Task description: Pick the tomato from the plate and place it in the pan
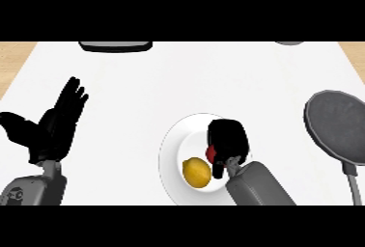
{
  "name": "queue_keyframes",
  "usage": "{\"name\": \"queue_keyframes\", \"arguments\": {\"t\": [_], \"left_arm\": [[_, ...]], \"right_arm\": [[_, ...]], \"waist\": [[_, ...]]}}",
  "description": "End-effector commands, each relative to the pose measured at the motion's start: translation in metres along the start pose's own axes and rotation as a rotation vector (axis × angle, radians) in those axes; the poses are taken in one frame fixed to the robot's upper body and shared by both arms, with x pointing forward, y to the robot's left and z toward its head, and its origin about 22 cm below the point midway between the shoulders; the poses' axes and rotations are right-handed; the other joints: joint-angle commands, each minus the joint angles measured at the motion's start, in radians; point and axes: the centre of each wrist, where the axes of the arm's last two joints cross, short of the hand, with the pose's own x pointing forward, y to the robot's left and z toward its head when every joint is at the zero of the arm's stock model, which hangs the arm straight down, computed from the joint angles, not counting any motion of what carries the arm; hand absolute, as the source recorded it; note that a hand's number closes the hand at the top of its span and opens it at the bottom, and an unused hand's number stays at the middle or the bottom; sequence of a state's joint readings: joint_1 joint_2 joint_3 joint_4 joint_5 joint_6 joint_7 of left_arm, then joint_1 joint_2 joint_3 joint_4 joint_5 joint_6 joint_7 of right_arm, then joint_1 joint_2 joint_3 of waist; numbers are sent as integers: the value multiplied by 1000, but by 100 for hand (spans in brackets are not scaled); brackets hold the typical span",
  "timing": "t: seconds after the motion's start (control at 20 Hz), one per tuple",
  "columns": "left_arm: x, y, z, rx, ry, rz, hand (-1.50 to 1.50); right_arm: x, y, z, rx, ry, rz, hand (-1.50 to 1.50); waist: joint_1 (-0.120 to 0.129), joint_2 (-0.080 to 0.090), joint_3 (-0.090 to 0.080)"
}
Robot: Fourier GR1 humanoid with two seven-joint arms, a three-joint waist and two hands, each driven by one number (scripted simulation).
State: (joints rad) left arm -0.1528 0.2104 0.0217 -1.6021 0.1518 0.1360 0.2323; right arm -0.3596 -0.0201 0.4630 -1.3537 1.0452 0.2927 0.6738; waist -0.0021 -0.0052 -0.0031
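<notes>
One tomato (211, 153) under my right hand (228, 140), fingers curled round it, one lemon (197, 172) beside, one plate (175, 144), one pan (339, 128) further right, my left hand (53, 130) resting open

red tomato (211, 153) on white plate (178, 140)

The white counter (214, 72) is lit brightly and evenly, and no clear direction of light can be made out. Hardly any cast shadows are seen; only a faint grey shading is shown along the rim of the round white plate (173, 144). The dark grey round pan (339, 128) is rendered flat and matte, without glare. Outlines are slightly softened throughout.
</notes>
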Motion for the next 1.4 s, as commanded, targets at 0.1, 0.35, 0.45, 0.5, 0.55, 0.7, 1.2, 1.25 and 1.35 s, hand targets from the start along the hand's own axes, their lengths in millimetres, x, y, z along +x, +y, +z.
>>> {"name": "queue_keyframes", "arguments": {"t": [0.1, 0.35, 0.45, 0.5, 0.55, 0.7, 1.2, 1.25, 1.35], "left_arm": [[2, 7, 3, -7, -2, -10, 0], [4, 15, 3, 3, 16, -8, 0], [-8, 15, 1, 19, 4, -8, 0], [10, 18, 5, 8, 15, -10, 0], [-10, 4, 3, 19, 2, -4, 0], [2, -10, 1, 7, 7, 5, 0], [7, 13, 7, -3, 2, -7, 0], [-3, 15, 3, 4, -7, -9, 0], [7, 8, -4, -15, -15, 9, 0]], "right_arm": [[-15, -36, -4, -85, 199, -147, 150], [0, -71, 29, -410, 228, -4, 150], [-9, -86, 47, -511, 230, 37, 150], [1, -103, 54, -578, 234, 37, 150], [8, -109, 61, -601, 243, 63, 150], [13, -132, 89, -656, 240, 54, 150], [-59, -177, 76, -719, 375, -68, 150], [-67, -184, 88, -772, 379, -88, 150], [-88, -194, 80, -788, 403, -112, 150]], "waist": [[1, 3, 3], [-5, -1, 2], [-16, -2, 2], [-6, -7, 2], [-10, -2, 2], [-5, -1, 3], [4, 4, 3], [-2, 5, 3], [-1, 6, 3]]}}
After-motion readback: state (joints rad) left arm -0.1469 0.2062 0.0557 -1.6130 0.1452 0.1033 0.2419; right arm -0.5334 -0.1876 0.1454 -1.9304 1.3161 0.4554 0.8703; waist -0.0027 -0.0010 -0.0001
